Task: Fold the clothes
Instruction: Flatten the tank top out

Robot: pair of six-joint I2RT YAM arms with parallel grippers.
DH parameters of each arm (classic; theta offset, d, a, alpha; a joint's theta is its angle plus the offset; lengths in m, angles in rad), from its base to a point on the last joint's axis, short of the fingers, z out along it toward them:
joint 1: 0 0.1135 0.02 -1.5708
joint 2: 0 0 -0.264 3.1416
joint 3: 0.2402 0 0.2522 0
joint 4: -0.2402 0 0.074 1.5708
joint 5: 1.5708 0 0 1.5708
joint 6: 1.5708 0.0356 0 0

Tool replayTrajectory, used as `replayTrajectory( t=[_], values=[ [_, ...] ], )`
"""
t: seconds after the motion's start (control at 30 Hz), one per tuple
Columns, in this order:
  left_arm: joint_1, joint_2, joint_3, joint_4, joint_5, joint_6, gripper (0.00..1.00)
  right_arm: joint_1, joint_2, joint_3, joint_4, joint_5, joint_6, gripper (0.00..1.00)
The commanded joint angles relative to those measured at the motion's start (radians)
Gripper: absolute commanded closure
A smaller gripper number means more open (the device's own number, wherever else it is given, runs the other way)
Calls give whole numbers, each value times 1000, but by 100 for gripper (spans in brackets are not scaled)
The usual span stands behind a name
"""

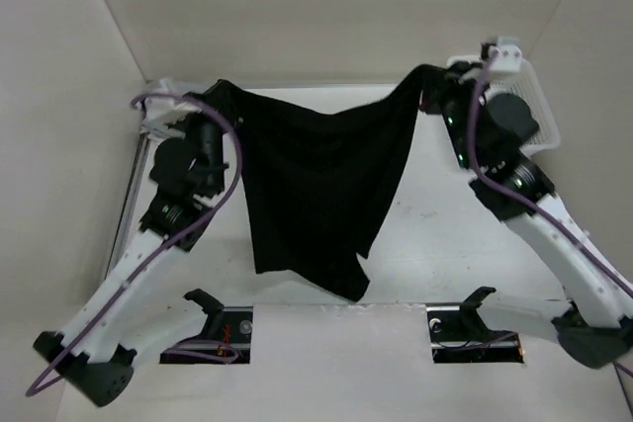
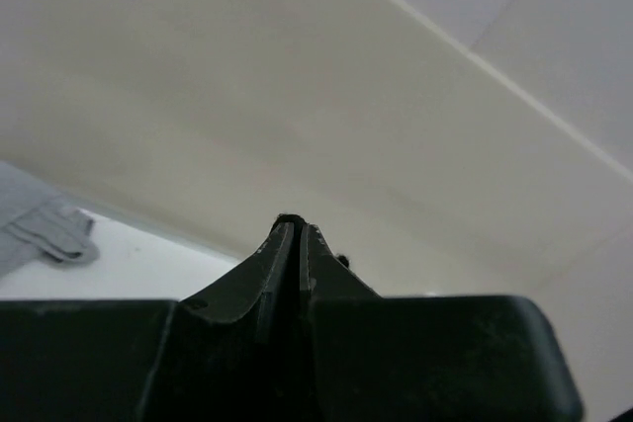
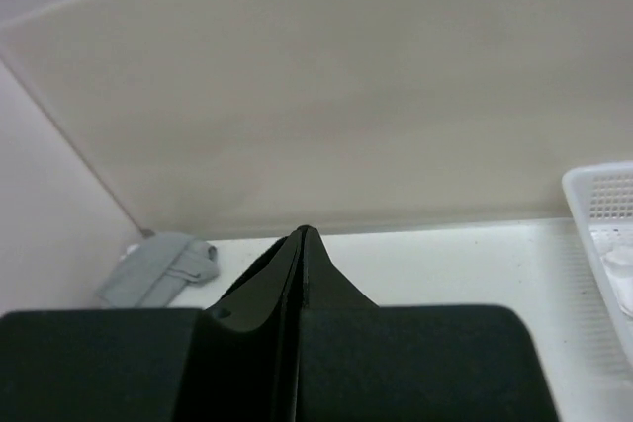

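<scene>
You held the black top [image 1: 316, 180] stretched between both raised arms over the middle of the surface [image 1: 445, 244], likely so it hung flat before being laid down. Your left claw [image 1: 222, 89] pinched one upper corner near the far-left corner, and your right claw [image 1: 428, 76] pinched the other near the far-right. Both arms reached forward, elbows bent, wrists high.
</scene>
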Motion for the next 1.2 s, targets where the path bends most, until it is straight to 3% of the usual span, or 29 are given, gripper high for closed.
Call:
replayTrajectory(
  t=[0.0,0.17,0.23,0.33,0.4,0.5,0.6,0.8,0.9,1.07,1.17],
  values=[
    [131,184,109,55,97,-28,97,-182,149,144,29,-325,143,100],
    [361,443,465,-132,374,-207,98,-283,408,625,-117,-422,160,100],
    [401,476,568,-158,425,-232,98,-291,465,802,-194,-428,149,100],
    [421,491,685,-170,459,-225,98,-289,495,944,-249,-434,128,100],
    [424,485,717,-175,473,-220,98,-286,473,944,-260,-434,129,100],
    [426,447,678,-166,478,-205,98,-280,388,796,-229,-430,125,100],
    [418,375,509,-121,464,-192,97,-250,242,465,-112,-413,142,100],
    [349,128,-153,49,369,-243,94,-144,-53,-322,106,-347,289,100],
    [312,4,-481,81,323,-278,93,-61,-126,-632,186,-304,382,99],
    [320,-189,-799,-15,327,-335,90,85,-142,-916,202,-246,522,99],
    [326,-304,-864,-115,347,-366,73,190,-159,-1022,178,-200,611,92]
  ],
)
